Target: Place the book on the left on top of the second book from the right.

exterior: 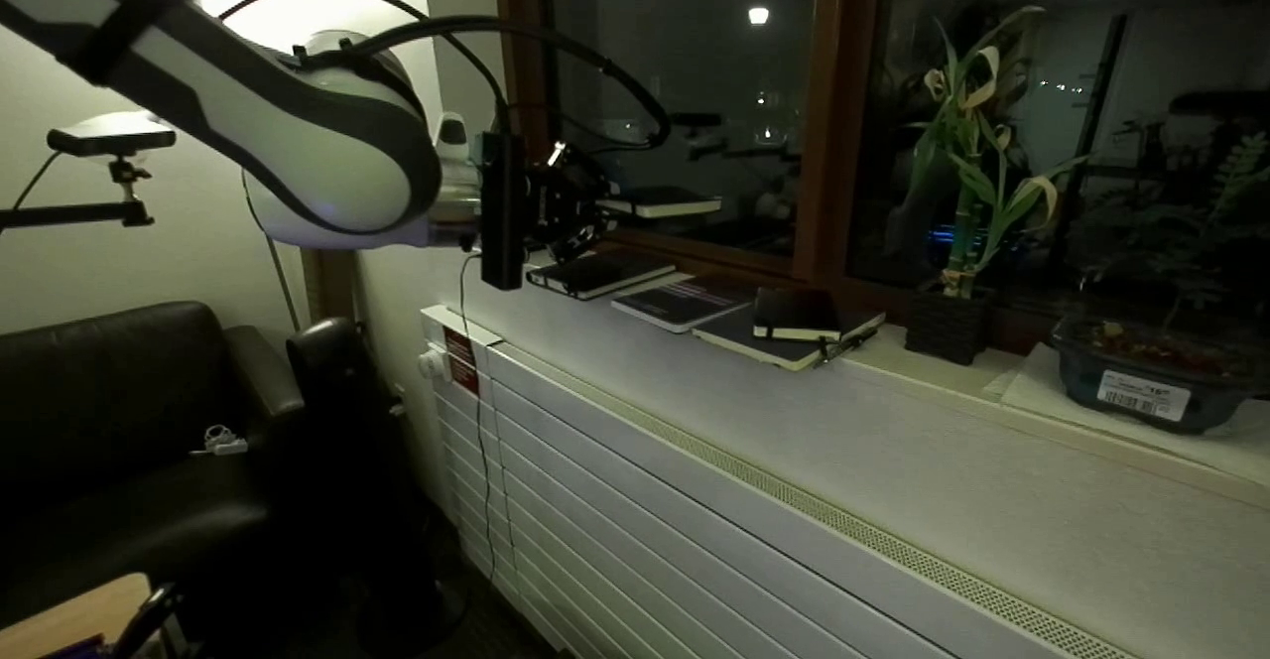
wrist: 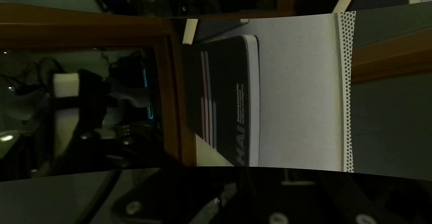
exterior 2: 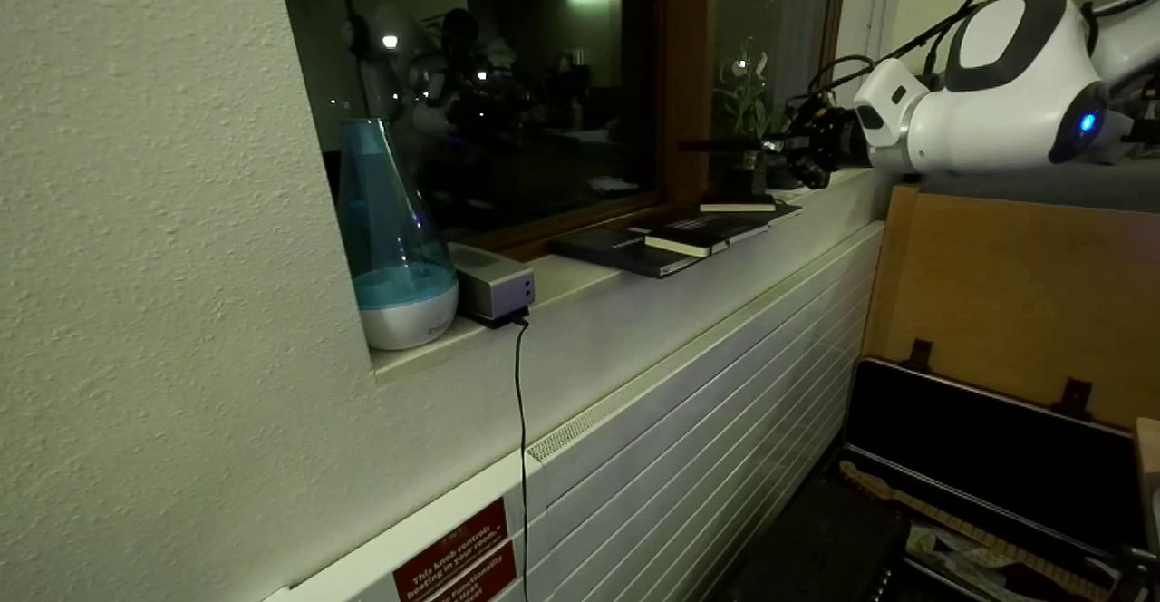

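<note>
We're holding the black book (exterior: 667, 202) roughly level above the sill (exterior 2: 564, 277), the pincer (exterior 2: 779, 144) clenching one edge, and we're reckoning it light, stiff-covered, perhaps slick, likely to tip unless we're pinching deep at the edge's middle.

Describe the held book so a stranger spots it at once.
Find the dark window, then the robot's hand before it. That hand grips a black book with pale page edges. Other books lie along the sill; this one hangs in midair.
</note>
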